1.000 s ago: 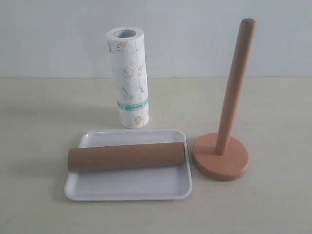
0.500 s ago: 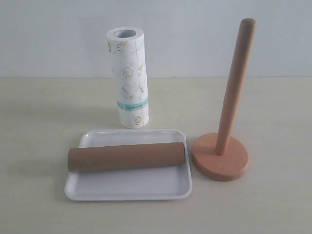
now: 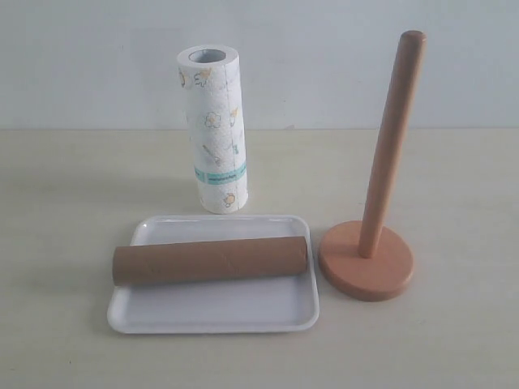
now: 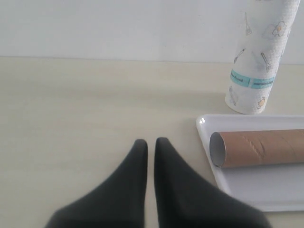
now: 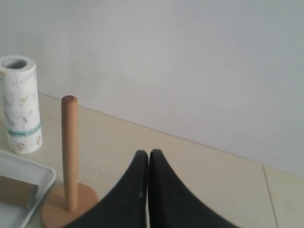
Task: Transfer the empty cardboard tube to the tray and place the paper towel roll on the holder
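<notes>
The empty cardboard tube (image 3: 210, 260) lies lengthwise across the white tray (image 3: 219, 314), one end overhanging the tray's left rim; it also shows as tube (image 4: 259, 148) on tray (image 4: 247, 190). The paper towel roll (image 3: 214, 129) stands upright on the table behind the tray, seen too as roll (image 4: 258, 61) and roll (image 5: 19, 104). The holder (image 3: 366, 263) stands bare to the tray's right, its pole (image 5: 69, 152) upright. My left gripper (image 4: 150, 141) is shut, empty, over bare table left of the tray. My right gripper (image 5: 148, 152) is shut, empty, right of the holder. Neither gripper shows in the exterior view.
A pale wall (image 3: 324, 57) runs behind the beige table (image 3: 73, 194). A seam in the tabletop (image 5: 268, 194) lies off to the right of the holder.
</notes>
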`<state>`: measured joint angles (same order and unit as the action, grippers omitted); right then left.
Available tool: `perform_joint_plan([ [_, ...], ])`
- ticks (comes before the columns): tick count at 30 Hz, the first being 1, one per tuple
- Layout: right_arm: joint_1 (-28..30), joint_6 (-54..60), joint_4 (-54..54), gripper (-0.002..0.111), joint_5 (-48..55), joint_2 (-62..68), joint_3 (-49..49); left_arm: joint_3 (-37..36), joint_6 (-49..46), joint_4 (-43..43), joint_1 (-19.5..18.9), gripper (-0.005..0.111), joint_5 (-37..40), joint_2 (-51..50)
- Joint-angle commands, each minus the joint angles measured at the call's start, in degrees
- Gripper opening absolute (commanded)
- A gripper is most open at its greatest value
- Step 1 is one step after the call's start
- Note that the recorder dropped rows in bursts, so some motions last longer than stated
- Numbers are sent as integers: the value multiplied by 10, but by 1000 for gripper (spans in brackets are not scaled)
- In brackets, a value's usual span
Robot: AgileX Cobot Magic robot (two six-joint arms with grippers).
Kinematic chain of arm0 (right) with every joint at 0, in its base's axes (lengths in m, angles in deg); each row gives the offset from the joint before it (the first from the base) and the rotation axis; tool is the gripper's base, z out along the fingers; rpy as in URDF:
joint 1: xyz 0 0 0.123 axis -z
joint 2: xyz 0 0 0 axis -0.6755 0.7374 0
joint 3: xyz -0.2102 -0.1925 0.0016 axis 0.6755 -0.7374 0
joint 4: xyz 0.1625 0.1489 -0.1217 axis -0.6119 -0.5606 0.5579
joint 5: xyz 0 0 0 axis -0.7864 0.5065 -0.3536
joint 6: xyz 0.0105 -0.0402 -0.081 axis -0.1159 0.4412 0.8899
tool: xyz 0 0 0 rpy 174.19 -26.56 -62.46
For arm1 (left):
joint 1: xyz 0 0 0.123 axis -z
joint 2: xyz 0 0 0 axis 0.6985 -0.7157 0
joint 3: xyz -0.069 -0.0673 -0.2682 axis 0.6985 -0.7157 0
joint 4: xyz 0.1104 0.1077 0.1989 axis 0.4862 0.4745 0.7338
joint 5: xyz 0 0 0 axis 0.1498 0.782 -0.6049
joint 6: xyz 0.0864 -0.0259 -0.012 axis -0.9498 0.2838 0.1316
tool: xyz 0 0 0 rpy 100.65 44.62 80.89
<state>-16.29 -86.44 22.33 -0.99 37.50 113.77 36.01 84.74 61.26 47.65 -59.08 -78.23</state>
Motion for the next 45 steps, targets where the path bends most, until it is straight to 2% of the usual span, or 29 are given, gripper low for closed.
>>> perform_joint_plan([
  [1,0,-58,-2,0,-4,-32,-4,-2,-2,-6,-1,5,-1,2],
  [12,13,-59,-5,0,-4,-62,-6,-2,-2,-6,-1,5,-1,2],
  [14,65,-94,-5,0,-4,-77,-11,-2,-2,-6,-1,5,-1,2],
  [15,120,-112,-13,0,-4,-87,-25,-2,-2,-6,-1,5,-1,2],
  [16,151,-112,-26,0,-15,-95,-37,-2,-2,-6,-1,5,-1,2],
  [19,299,-83,-105,0,-140,-140,-135,-2,-2,-6,-1,5,-1,2],
  [20,332,-74,-135,0,-182,-152,-163,-2,-2,-6,-1,5,-1,2],
  [23,421,-30,-242,0,-312,-185,-248,-2,-2,-6,-1,5,-1,2],
  [26,474,47,-337,0,-402,-201,-330,-2,-2,-6,-1,5,-1,2],
  [30,496,117,-407,0,-441,-201,-390,-2,-2,-6,-1,5,-1,2],
  [45,496,199,-413,0,-463,-202,-475,-2,-2,-6,-1,5,-1,2],
])
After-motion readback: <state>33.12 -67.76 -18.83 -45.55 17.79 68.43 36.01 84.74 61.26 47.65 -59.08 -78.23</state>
